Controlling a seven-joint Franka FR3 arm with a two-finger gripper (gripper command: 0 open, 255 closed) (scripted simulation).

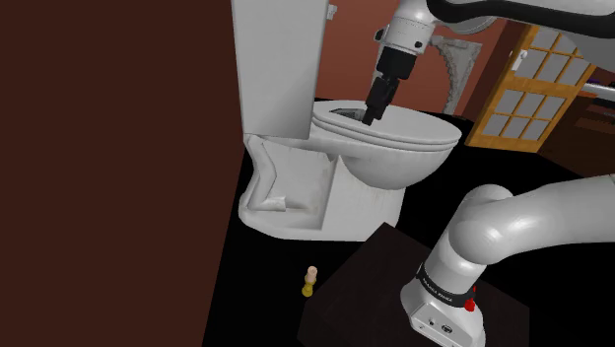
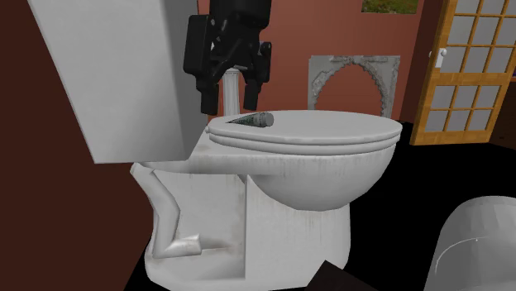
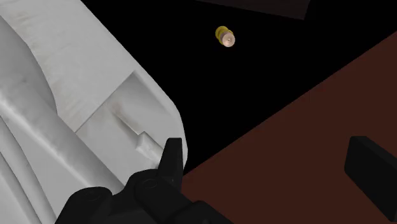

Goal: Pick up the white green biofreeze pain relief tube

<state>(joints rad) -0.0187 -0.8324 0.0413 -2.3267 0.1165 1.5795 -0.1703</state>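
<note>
- Honestly, the gripper [image 2: 232,107] is wide open and empty, hanging just over the tube [image 2: 252,121] at the back of the toilet lid [image 2: 331,131].
- Coming down off-centre could clip the tube and roll it off.

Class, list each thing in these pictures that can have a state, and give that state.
White toilet lid: shut down flat.
Small grey-green tube: lying on its side on the lid, not held.
All-black two-finger gripper: open, hanging over the lid by the tube.
Small yellow bottle: upright on the floor.
</note>
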